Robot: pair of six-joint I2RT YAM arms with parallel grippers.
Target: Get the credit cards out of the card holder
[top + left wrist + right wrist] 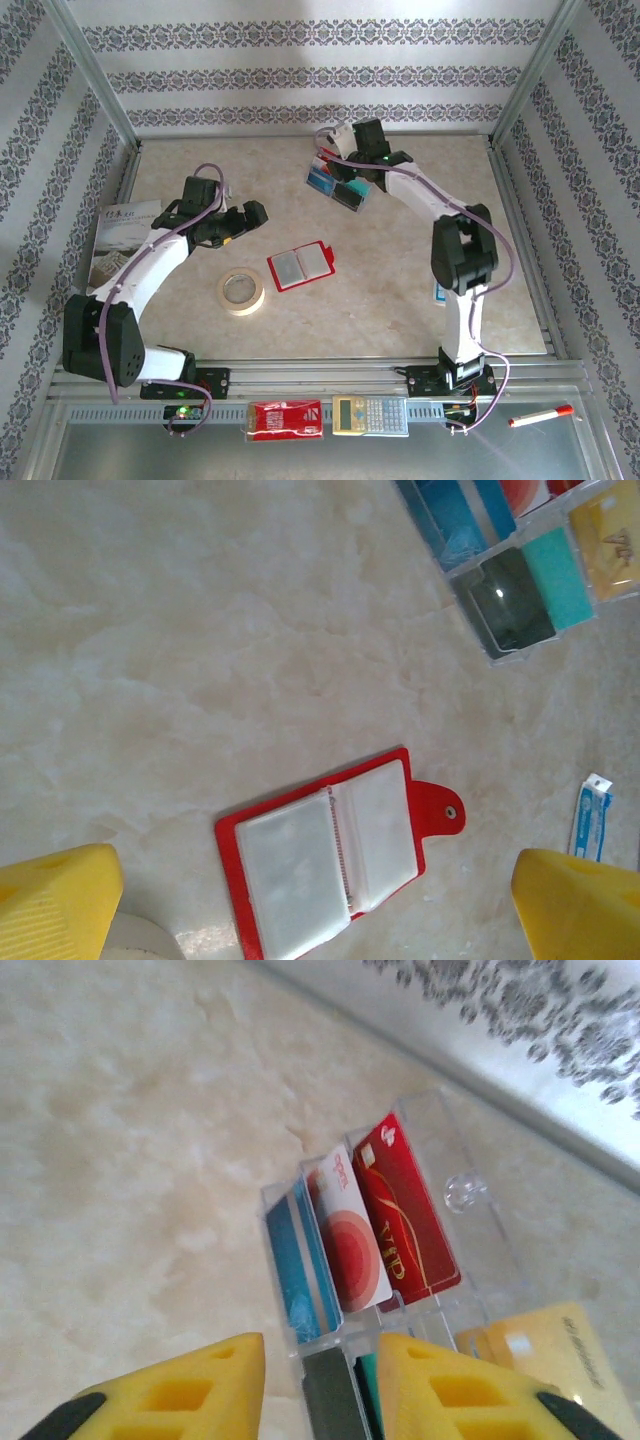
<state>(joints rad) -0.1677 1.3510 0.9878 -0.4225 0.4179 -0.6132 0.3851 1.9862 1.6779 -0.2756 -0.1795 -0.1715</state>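
Observation:
The red card holder (299,265) lies open and flat mid-table, and its clear pockets (300,880) show no coloured card. My left gripper (248,216) hovers to the left of it, towards the back, open wide, its yellow fingers (60,900) well clear of it. The credit cards stand in a clear plastic organizer (335,185) at the far middle: blue (298,1260), red-with-white (350,1235), red (405,1215), yellow (540,1350). My right gripper (320,1385) is open over the organizer. The teal and black cards stand in the organizer below, with nothing between its fingers.
A tape roll (242,291) sits left of the holder and a white booklet (120,235) lies at the left edge. A small blue-and-white packet (590,820) lies to the right. A red packet (285,420) and a calculator rest on the front rail, and a marker lies off it at the front right.

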